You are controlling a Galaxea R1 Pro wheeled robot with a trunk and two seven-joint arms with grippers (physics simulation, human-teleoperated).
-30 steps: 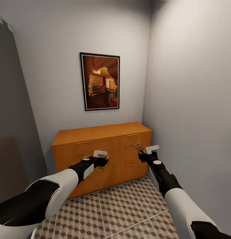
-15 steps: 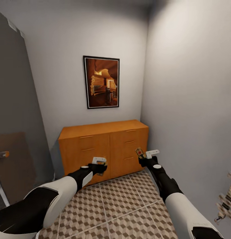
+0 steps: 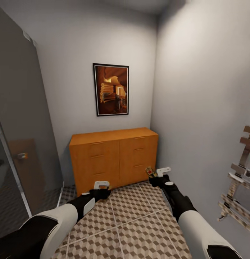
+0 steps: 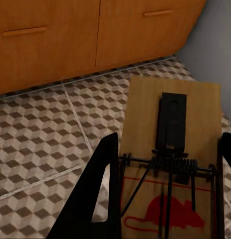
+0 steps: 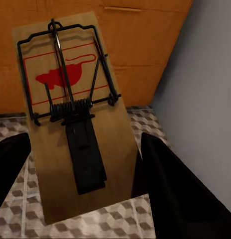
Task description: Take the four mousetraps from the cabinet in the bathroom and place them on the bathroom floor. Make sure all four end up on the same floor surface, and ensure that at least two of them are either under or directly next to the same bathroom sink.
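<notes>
I hold two mousetraps, one per gripper, each a flat wooden board with a black wire spring and a red mouse print. In the left wrist view one mousetrap (image 4: 170, 149) lies between black fingers (image 4: 103, 194). The other mousetrap (image 5: 75, 124) shows in the right wrist view, and it sticks up from my right gripper (image 3: 153, 176) as a small board (image 3: 150, 170). My left gripper (image 3: 102, 194) hangs low over the cube-patterned bathroom floor (image 3: 139, 223). The orange-brown cabinet (image 3: 114, 158) stands ahead against the back wall, drawers closed. The sink is out of view.
A framed picture (image 3: 111, 90) hangs above the cabinet. A glass panel (image 3: 17, 151) runs along the left side. On the right, a ladder-like metal rack (image 3: 243, 172) leans at the grey wall. Tiled floor lies between me and the cabinet.
The whole view has pulled back from the cabinet, which now looks smaller and farther. The rack has come into view at the right. Both grippers still hold their mousetraps.
</notes>
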